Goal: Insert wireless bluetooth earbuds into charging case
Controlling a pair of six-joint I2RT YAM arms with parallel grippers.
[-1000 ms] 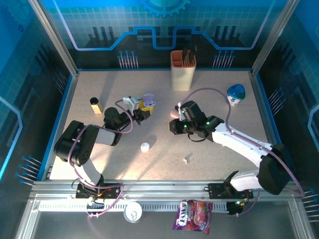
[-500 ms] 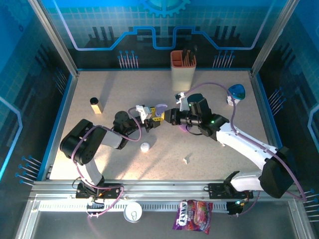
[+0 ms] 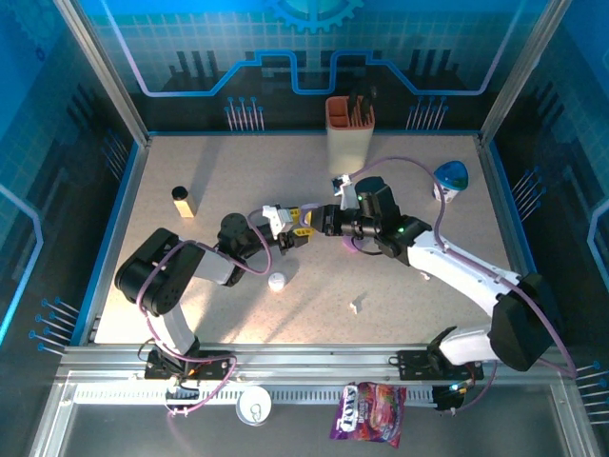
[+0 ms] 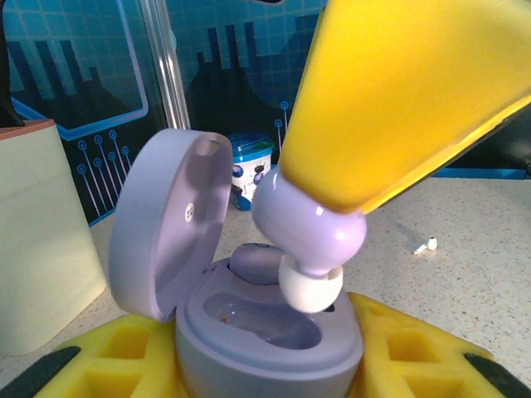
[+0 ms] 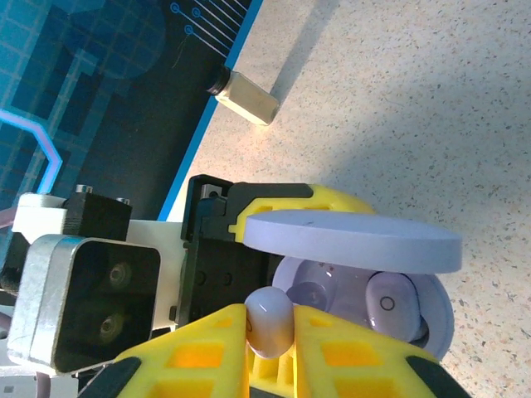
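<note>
Lilac earbud (image 4: 309, 228) pinched in right gripper (image 5: 270, 332), above empty socket (image 4: 249, 319) | left gripper (image 3: 293, 230) clamps open case (image 4: 249, 352), mid-table | advice: align tip, lower straight, release once seated.

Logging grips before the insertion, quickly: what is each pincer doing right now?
Left pincer: closed on the lilac charging case, whose lid is open.
Right pincer: closed on a lilac earbud, just above the case.
</note>
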